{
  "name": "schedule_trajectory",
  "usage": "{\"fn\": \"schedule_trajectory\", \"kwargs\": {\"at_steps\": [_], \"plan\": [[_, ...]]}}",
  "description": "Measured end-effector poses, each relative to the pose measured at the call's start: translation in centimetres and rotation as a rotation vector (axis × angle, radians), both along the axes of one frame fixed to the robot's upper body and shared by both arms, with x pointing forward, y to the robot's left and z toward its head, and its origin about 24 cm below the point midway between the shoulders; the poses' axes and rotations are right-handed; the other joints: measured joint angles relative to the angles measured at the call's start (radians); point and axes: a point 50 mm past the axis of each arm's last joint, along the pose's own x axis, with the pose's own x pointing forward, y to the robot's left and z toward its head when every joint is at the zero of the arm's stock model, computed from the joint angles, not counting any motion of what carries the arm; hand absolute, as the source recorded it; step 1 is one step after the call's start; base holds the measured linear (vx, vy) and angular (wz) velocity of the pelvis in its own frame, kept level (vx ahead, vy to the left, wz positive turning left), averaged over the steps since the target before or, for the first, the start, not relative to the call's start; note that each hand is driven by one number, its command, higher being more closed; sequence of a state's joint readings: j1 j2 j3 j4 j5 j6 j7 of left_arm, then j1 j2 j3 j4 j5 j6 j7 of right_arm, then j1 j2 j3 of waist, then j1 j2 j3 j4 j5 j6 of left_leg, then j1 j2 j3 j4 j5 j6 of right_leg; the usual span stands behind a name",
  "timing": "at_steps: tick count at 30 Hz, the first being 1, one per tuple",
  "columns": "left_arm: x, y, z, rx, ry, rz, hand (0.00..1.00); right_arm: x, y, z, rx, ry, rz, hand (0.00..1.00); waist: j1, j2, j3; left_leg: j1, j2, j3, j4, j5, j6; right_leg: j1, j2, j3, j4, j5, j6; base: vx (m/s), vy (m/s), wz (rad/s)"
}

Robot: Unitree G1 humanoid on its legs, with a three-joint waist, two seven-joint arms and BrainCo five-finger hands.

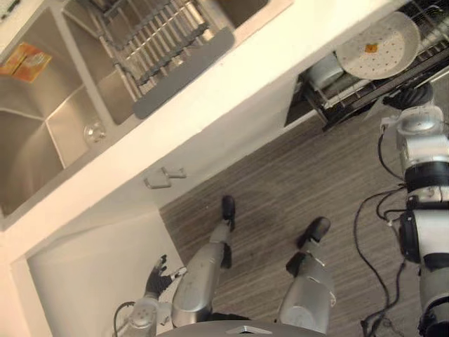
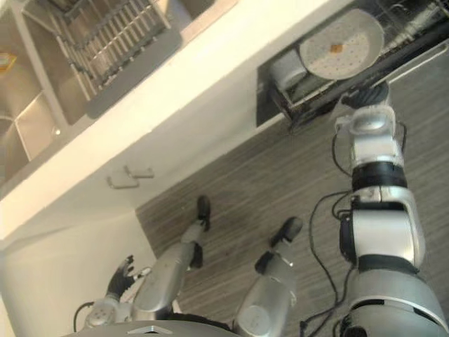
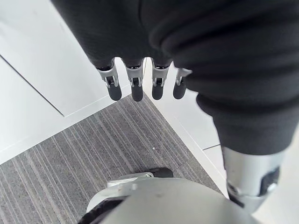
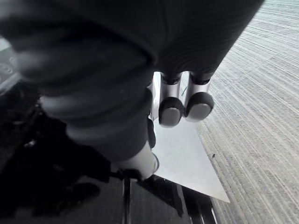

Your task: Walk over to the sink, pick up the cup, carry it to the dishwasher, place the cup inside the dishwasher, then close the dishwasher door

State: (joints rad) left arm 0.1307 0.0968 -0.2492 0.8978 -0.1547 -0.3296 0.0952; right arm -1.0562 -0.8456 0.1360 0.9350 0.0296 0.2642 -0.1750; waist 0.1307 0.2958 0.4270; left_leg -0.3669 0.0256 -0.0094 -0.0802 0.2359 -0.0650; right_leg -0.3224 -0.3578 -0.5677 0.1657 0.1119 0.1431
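Note:
The dishwasher (image 1: 330, 105) stands open under the white counter at the upper right, its rack (image 1: 365, 88) pulled out. A white plate (image 1: 379, 45) lies in the rack, and beside it sits a pale rounded thing (image 1: 324, 70) that may be the cup. My right hand (image 1: 414, 95) reaches to the rack's near edge. In the right wrist view its fingers (image 4: 170, 112) are curled and hold nothing, over a pale flat panel (image 4: 184, 158). My left hand (image 1: 158, 275) hangs low beside a white cabinet, fingers (image 3: 135, 86) relaxed and empty.
The steel sink (image 1: 42, 140) is at the upper left, with a small round clear thing (image 1: 93, 131) in it; cup or drain, I cannot tell. A dish rack (image 1: 161, 42) spans the sink. White cabinet doors (image 1: 91, 274) stand close on my left. Striped grey floor (image 1: 295, 182) lies ahead.

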Motion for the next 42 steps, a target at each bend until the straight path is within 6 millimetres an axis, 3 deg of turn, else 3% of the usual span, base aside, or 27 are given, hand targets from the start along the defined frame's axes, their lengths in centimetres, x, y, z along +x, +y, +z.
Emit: {"fn": "schedule_trajectory", "kwargs": {"at_steps": [3,4,7,9,16,20,22,26,29,30,31,32,34,35,37,42], "plan": [[0.1,-0.3,0.1,-0.024,-0.010,-0.019,0.00,0.1,-0.3,1.9,-0.090,0.008,-0.025,1.00,0.033,0.004,-0.003,-0.012,-0.008,-0.021,0.000,0.003,-0.003,-0.031,-0.035,-0.017,0.090,-0.051,0.001,0.03,-0.029,0.25],[0.0,-0.4,0.1,-0.033,-0.008,-0.027,0.00,0.2,0.1,2.5,-0.117,0.007,0.000,0.00,0.036,0.007,-0.005,-0.015,-0.011,-0.027,0.000,0.005,-0.003,-0.039,-0.042,-0.019,0.110,-0.065,0.001,0.04,-0.033,0.17],[0.0,-0.9,0.1,-0.061,-0.005,-0.065,0.00,1.7,2.9,3.0,-0.227,0.015,0.178,0.00,0.053,0.023,-0.018,-0.013,-0.021,-0.046,0.001,0.011,0.001,-0.051,-0.065,-0.021,0.170,-0.104,0.006,0.04,-0.034,0.19],[0.0,-1.3,0.2,-0.084,-0.006,-0.092,0.00,2.3,3.6,1.9,-0.238,0.078,0.216,0.00,0.071,0.036,-0.027,-0.014,-0.028,-0.050,0.001,0.012,0.001,-0.063,-0.083,-0.021,0.213,-0.131,0.006,0.03,-0.034,0.15],[-0.8,-1.4,0.0,-0.126,0.010,-0.098,0.00,2.4,3.7,1.2,-0.369,0.154,0.250,0.00,0.062,0.037,-0.028,0.003,-0.030,-0.059,0.001,0.009,-0.003,-0.060,-0.100,-0.022,0.264,-0.168,0.003,0.01,-0.011,0.04],[-0.9,-1.5,0.2,-0.141,0.000,-0.101,0.00,2.6,4.1,0.9,-0.374,0.159,0.259,0.00,0.051,0.037,-0.028,0.014,-0.027,-0.055,0.001,0.010,-0.003,-0.050,-0.097,-0.022,0.261,-0.167,0.003,0.01,-0.001,-0.01],[-0.9,-1.4,0.2,-0.151,-0.001,-0.080,0.00,2.5,4.0,-0.5,-0.315,0.135,0.269,0.00,0.038,0.036,-0.027,0.041,-0.024,-0.046,0.001,0.008,-0.004,-0.016,-0.089,-0.023,0.240,-0.162,0.006,0.05,-0.012,-0.05],[-0.7,-0.1,0.3,-0.161,-0.014,0.019,0.00,1.1,5.2,-4.4,-0.156,-0.074,0.321,0.00,0.005,0.022,-0.017,0.100,0.005,-0.041,0.001,-0.013,-0.011,0.079,-0.034,-0.040,0.152,-0.133,0.006,0.05,-0.021,-0.12],[-0.5,1.7,0.4,-0.159,-0.029,0.131,0.00,-1.0,6.3,-9.9,0.022,-0.130,0.354,0.00,-0.034,-0.019,0.013,0.160,0.026,-0.028,0.001,-0.035,-0.019,0.155,0.003,-0.043,0.086,-0.116,0.007,0.04,-0.035,-0.16],[-0.5,2.4,0.4,-0.161,-0.035,0.177,0.00,-2.2,6.7,-13.2,0.126,-0.112,0.347,0.00,-0.049,-0.038,0.020,0.176,0.036,-0.026,0.001,-0.040,-0.025,0.185,0.022,-0.048,0.057,-0.106,0.008,0.05,-0.044,-0.12],[-0.5,2.9,0.4,-0.161,-0.036,0.211,0.00,-3.9,7.0,-17.0,0.224,-0.052,0.319,0.00,-0.055,-0.057,0.014,0.181,0.044,-0.023,0.001,-0.044,-0.030,0.201,0.040,-0.050,0.026,-0.093,0.006,0.05,-0.041,-0.09],[-0.5,3.1,0.4,-0.163,-0.036,0.226,0.00,-4.8,7.1,-18.9,0.267,-0.016,0.300,0.00,-0.058,-0.066,0.013,0.184,0.048,-0.022,0.001,-0.045,-0.032,0.209,0.047,-0.052,0.013,-0.086,0.006,0.06,-0.038,-0.07],[-0.4,3.7,0.4,-0.166,-0.031,0.283,0.00,-9.1,8.0,-26.3,0.477,0.146,0.204,0.00,-0.076,-0.106,0.001,0.213,0.057,-0.019,0.001,-0.052,-0.041,0.261,0.069,-0.067,-0.039,-0.068,0.008,0.06,-0.032,0.01],[-0.5,3.9,0.3,-0.165,-0.025,0.299,0.00,-10.4,8.5,-28.0,0.520,0.193,0.183,0.00,-0.079,-0.119,-0.009,0.221,0.058,-0.017,0.001,-0.053,-0.043,0.275,0.072,-0.070,-0.050,-0.065,0.009,0.06,-0.031,-0.01],[-1.3,4.7,-0.1,-0.148,0.016,0.356,0.00,-15.3,10.4,-33.4,0.677,0.342,0.103,0.00,-0.081,-0.175,-0.066,0.254,0.068,0.009,0.000,-0.064,-0.053,0.323,0.091,-0.073,-0.101,-0.053,0.010,0.06,-0.035,-0.09],[-3.5,5.6,-1.4,-0.144,0.131,0.457,0.00,-23.1,13.0,-38.9,0.938,0.552,-0.043,0.00,-0.086,-0.252,-0.181,0.318,0.090,0.057,-0.006,-0.101,-0.053,0.401,0.133,-0.070,-0.182,-0.042,0.006,0.02,-0.047,-0.16]]}}
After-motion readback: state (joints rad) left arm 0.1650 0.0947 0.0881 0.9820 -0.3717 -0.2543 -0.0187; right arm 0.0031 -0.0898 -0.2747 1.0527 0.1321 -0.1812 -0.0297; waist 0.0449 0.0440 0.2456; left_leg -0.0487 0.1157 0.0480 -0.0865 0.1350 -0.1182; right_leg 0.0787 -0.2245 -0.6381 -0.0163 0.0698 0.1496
